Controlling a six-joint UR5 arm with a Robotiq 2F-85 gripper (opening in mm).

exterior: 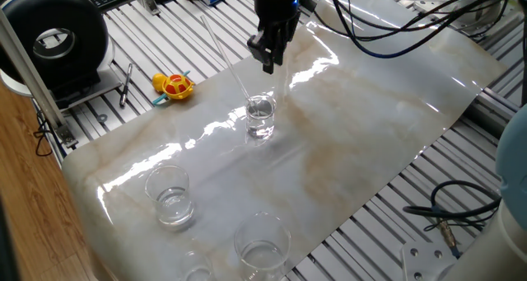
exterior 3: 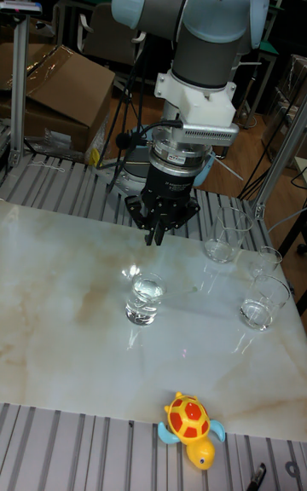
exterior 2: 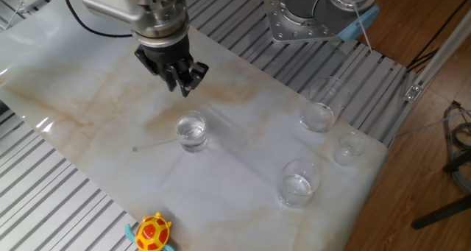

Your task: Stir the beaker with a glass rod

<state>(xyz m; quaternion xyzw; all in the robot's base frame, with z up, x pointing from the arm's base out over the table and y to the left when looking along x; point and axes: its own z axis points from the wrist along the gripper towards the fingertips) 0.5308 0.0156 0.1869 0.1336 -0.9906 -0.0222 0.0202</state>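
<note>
The beaker is a small clear glass with liquid, standing mid-sheet on the marble surface; it also shows in the other fixed view and the tall view. The thin glass rod leans in it, its top tilted up and to the left; in the other fixed view the glass rod slants left from the rim. My gripper hangs above and just behind the beaker, clear of the rod. Its fingers are together with nothing between them, as the other fixed view and the tall view also show.
Three more clear glasses stand toward one end of the sheet. A yellow and red toy turtle lies just off the sheet's edge. A black round device and cables sit on the slatted table.
</note>
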